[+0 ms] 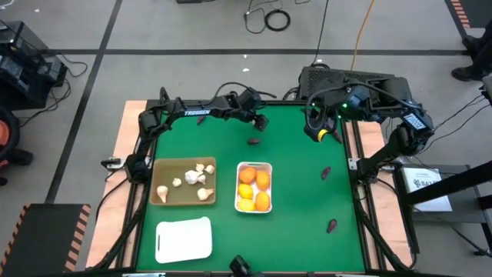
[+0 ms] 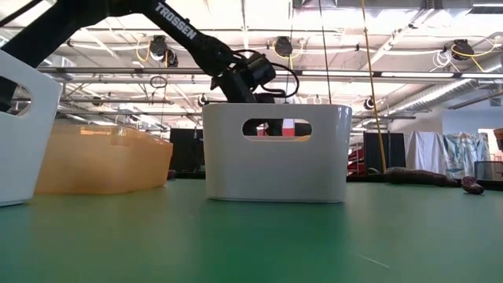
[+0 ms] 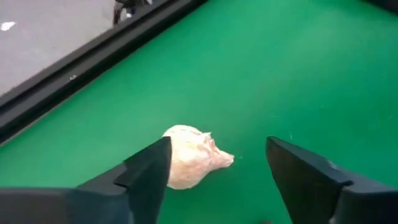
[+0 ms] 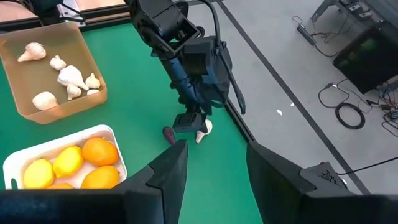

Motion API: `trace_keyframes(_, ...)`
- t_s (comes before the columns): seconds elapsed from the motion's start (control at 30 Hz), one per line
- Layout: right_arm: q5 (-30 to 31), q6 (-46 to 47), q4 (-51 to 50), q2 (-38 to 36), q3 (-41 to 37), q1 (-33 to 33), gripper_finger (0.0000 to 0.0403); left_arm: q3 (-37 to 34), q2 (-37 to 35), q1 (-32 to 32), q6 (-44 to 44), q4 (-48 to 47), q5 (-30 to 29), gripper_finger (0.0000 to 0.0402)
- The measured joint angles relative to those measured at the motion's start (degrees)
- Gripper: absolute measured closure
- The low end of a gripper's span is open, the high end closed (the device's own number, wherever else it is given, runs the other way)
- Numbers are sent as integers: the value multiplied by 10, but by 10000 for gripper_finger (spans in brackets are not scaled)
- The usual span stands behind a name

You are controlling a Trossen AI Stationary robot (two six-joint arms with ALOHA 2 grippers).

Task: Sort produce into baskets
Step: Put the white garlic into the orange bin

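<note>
white "TROSSEN" lettering on the left arm (image 2: pixel 177 23), also legible from overhead

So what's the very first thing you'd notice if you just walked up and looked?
Probably the white tray in the middle of the green table, full of bright oranges and lemons, with the tan tray of garlic bulbs beside it. Next, the left end effector at the table's far edge, fingers open around one stray garlic bulb lying on the mat. A few dark purple vegetables lie scattered on the right side.
</note>
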Motion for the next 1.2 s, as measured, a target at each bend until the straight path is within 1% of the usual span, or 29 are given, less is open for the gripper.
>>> trace_keyframes(0.1, 0, 1, 0, 0, 0, 0, 248, 0, 4, 0, 10, -1, -19, 103)
trace_keyframes(0.2, 0, 2, 0, 0, 0, 0, 248, 0, 16, 0, 23, 6, -24, 86)
trace_keyframes(0.33, 0, 2, 0, 1, 0, 0, 248, 0, 34, 4, 43, 1, -27, 82)
trace_keyframes(0.5, -2, 2, 0, 3, 0, 0, 248, 0, 55, 8, 41, -12, -27, 81)
trace_keyframes(0.63, -2, 3, 0, 3, 0, 0, 248, 0, 57, 5, 42, -5, -50, 84)
trace_keyframes(0.73, -3, 6, 0, 3, 0, 0, 248, 0, 57, 5, 42, 11, -51, 94)
trace_keyframes(0.83, -3, 6, 0, 3, 0, 0, 248, 0, 57, 7, 42, 10, -51, 113)
trace_keyframes(1.1, -3, 2, 0, 3, 0, 0, 248, 0, 57, 15, 43, 8, -50, 192)
trace_keyframes(1.2, -3, 2, 0, 3, 0, 0, 248, 0, 57, 18, 46, 7, -49, 215)
